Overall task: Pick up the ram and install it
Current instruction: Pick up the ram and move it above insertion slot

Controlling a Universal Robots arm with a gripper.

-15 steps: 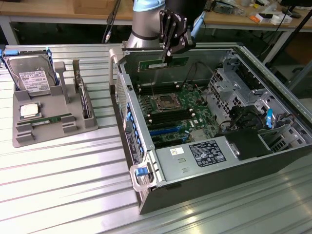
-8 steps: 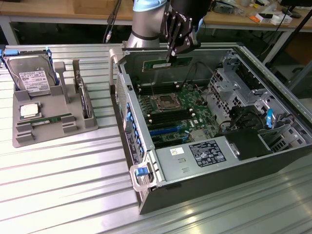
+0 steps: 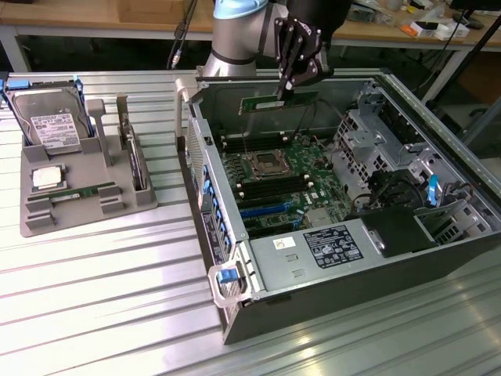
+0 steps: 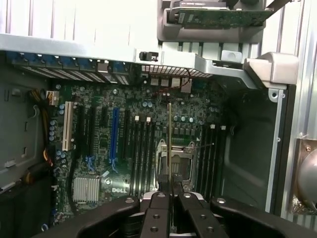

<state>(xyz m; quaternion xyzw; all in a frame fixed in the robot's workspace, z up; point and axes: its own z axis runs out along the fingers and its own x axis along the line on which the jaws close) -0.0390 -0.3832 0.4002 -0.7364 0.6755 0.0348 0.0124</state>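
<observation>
Tool [image 4: 171,192] grips ram [image 3: 278,103], long axis level, above the motherboard [image 4: 101,148].

— What kind of place is this?
— A robotics lab: a robot arm [image 3: 235,35] at twelve o'clock over an opened computer case [image 3: 313,309] on a ribbed aluminium table [image 3: 94,313].
— Anything more?
— Grey parts tray [image 3: 39,223] at nine; wooden workbenches [image 3: 78,14] at eleven and one.

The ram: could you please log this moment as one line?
gripper: holding ram | place: above open computer case | slot: not seated
</observation>
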